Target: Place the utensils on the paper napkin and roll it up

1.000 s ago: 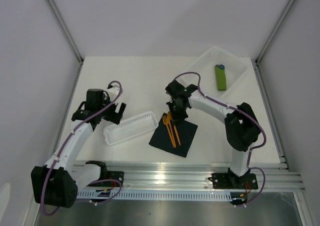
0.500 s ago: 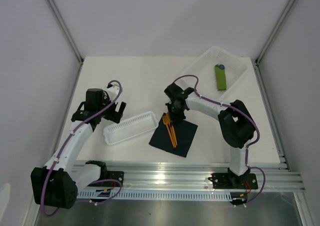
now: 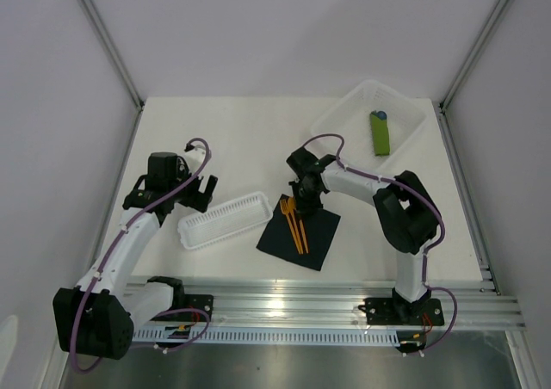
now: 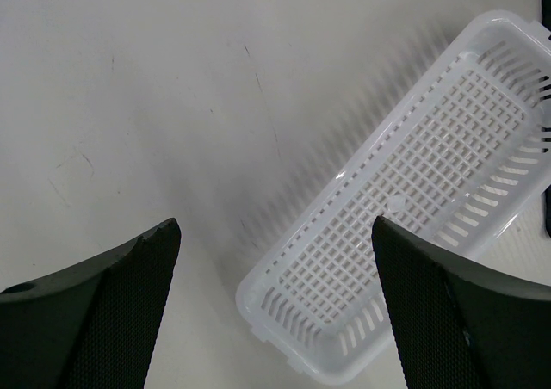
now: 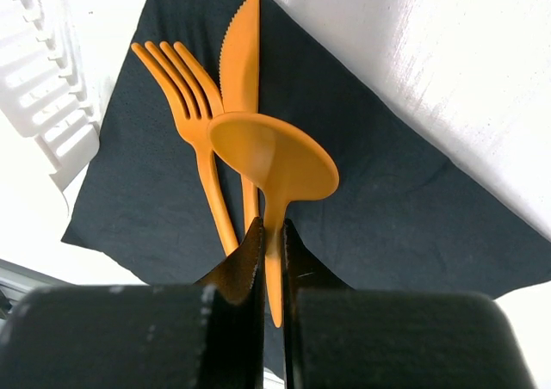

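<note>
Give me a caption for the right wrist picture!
Right jaws pinch an orange spoon over the fork and knife on a black napkin.

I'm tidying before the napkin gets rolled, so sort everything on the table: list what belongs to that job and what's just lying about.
Job: paper napkin; fork and knife lying on it; spoon, gripped in the right hand.

Lying about: white slotted basket; clear tub; green rolled bundle inside it.
</note>
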`<action>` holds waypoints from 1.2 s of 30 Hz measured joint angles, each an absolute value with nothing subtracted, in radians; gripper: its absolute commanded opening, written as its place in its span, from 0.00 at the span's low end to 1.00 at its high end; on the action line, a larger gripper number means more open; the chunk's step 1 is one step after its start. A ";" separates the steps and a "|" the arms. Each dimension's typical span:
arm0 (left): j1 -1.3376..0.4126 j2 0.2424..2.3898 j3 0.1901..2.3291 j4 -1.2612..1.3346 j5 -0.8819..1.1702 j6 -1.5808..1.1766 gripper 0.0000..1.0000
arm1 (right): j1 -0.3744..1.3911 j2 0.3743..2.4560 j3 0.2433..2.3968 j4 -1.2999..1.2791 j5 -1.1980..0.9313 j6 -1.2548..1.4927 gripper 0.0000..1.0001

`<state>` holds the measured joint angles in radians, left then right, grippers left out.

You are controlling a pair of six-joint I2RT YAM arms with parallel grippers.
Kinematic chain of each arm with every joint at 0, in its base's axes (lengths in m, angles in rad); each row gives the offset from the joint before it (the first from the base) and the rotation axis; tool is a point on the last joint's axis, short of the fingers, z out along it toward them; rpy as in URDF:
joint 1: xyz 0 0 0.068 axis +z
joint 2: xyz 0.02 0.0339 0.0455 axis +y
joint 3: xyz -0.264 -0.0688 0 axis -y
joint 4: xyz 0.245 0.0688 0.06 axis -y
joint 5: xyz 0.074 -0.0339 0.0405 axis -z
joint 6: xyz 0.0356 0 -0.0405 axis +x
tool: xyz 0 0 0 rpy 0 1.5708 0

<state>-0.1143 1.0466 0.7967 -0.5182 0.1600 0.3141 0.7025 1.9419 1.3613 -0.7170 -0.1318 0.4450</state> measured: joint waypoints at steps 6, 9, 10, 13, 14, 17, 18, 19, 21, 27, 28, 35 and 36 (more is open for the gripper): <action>-0.114 1.047 0.797 -0.518 0.160 0.314 0.95 | 0.702 1.963 1.361 -0.704 -0.133 0.445 0.00; -0.114 1.047 0.797 -0.518 0.161 0.314 0.95 | 0.699 1.974 1.362 -0.704 -0.133 0.445 0.00; -0.114 1.047 0.797 -0.518 0.161 0.314 0.95 | 0.698 1.975 1.362 -0.704 -0.133 0.445 0.00; -0.114 1.047 0.797 -0.518 0.161 0.314 0.95 | 0.696 1.976 1.362 -0.703 -0.133 0.445 0.00; -0.114 1.047 0.797 -0.518 0.161 0.314 0.95 | 0.696 1.976 1.362 -0.703 -0.133 0.445 0.00; -0.114 1.047 0.797 -0.519 0.162 0.314 0.95 | 0.696 1.976 1.362 -0.702 -0.133 0.445 0.00; -0.114 1.047 0.797 -0.519 0.162 0.314 0.95 | 0.696 1.977 1.362 -0.701 -0.133 0.445 0.01; -0.114 1.047 0.797 -0.519 0.162 0.314 0.95 | 0.696 1.977 1.362 -0.701 -0.133 0.445 0.02; -0.114 1.047 0.797 -0.519 0.162 0.314 0.95 | 0.696 1.977 1.362 -0.701 -0.134 0.445 0.05; -0.114 1.047 0.797 -0.519 0.163 0.314 0.95 | 0.696 1.979 1.362 -0.698 -0.141 0.445 0.12; -0.114 1.047 0.797 -0.519 0.163 0.314 0.95 | 0.696 1.979 1.362 -0.698 -0.141 0.445 0.12; -0.114 1.047 0.797 -0.519 0.164 0.314 0.95 | 0.696 1.979 1.362 -0.698 -0.141 0.449 0.16; -0.114 1.047 0.797 -0.519 0.164 0.314 0.95 | 0.696 1.979 1.362 -0.697 -0.142 0.450 0.16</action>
